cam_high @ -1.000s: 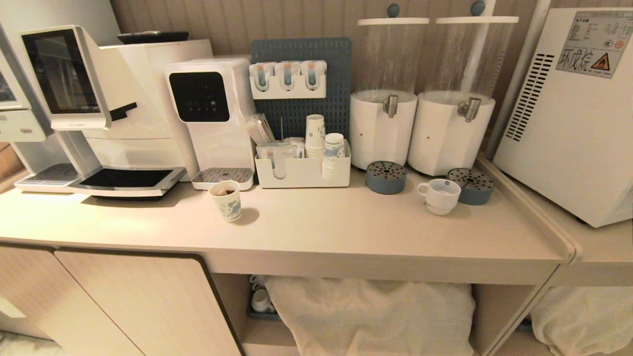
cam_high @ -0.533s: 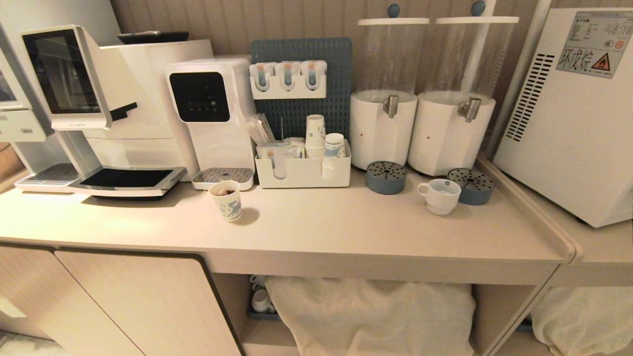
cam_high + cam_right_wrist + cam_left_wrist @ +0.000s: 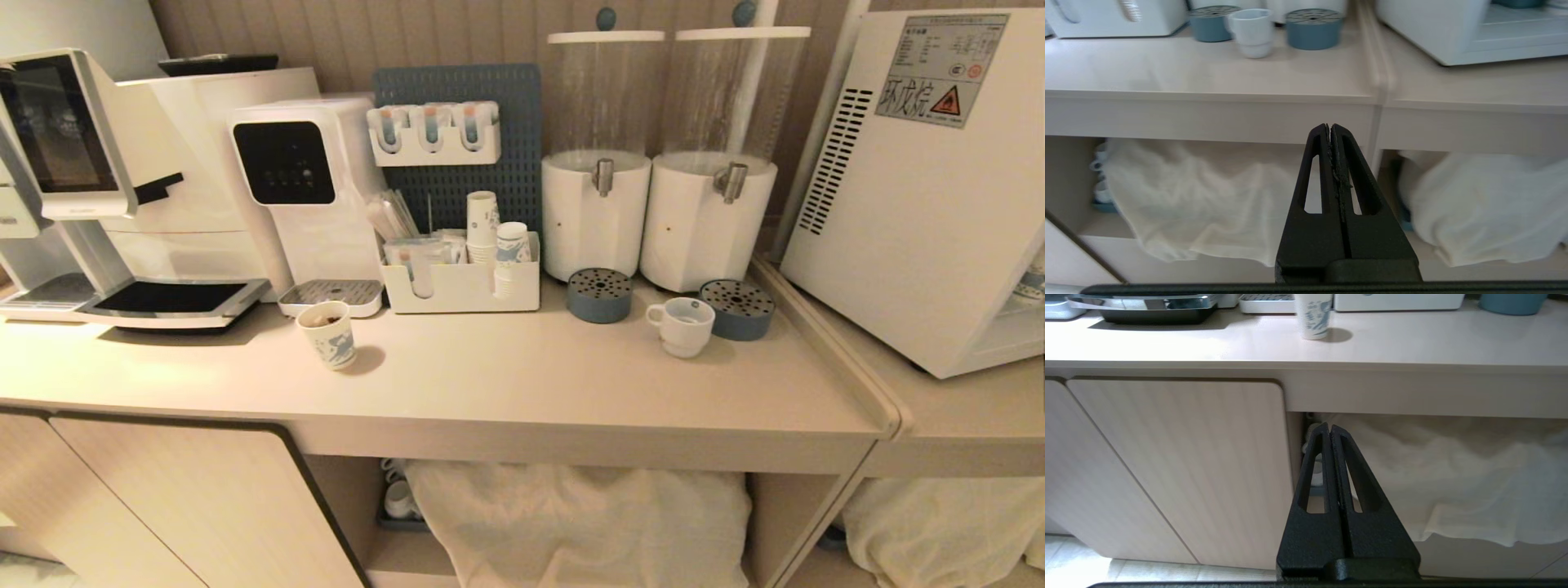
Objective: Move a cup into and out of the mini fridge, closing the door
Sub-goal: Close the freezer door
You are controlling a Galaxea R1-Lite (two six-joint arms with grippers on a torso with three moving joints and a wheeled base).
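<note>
The cup (image 3: 682, 325), small, white and with a loop handle, stands on the counter (image 3: 522, 384) before the right drink dispenser; it also shows in the right wrist view (image 3: 1251, 34). To its right stands the mini fridge (image 3: 914, 188), a white box with side vent slots and a warning sticker, seen also in the right wrist view (image 3: 1425, 28). Its front lies at the head view's edge, so the door cannot be made out. Neither arm is in the head view. My left gripper (image 3: 1329, 426) and right gripper (image 3: 1329, 126) hang shut and empty below the counter's front edge.
A patterned paper cup (image 3: 328, 335) stands front left. Behind it are a coffee machine (image 3: 122, 180), a water dispenser (image 3: 302, 188), a cup organizer (image 3: 461, 286), two drink dispensers (image 3: 596, 212) and blue drip trays (image 3: 599, 294). White cloth (image 3: 571, 523) fills the shelf below.
The whole head view has shifted left, so the camera has moved rightwards and more of the fridge shows. Nothing on the counter has moved.
</note>
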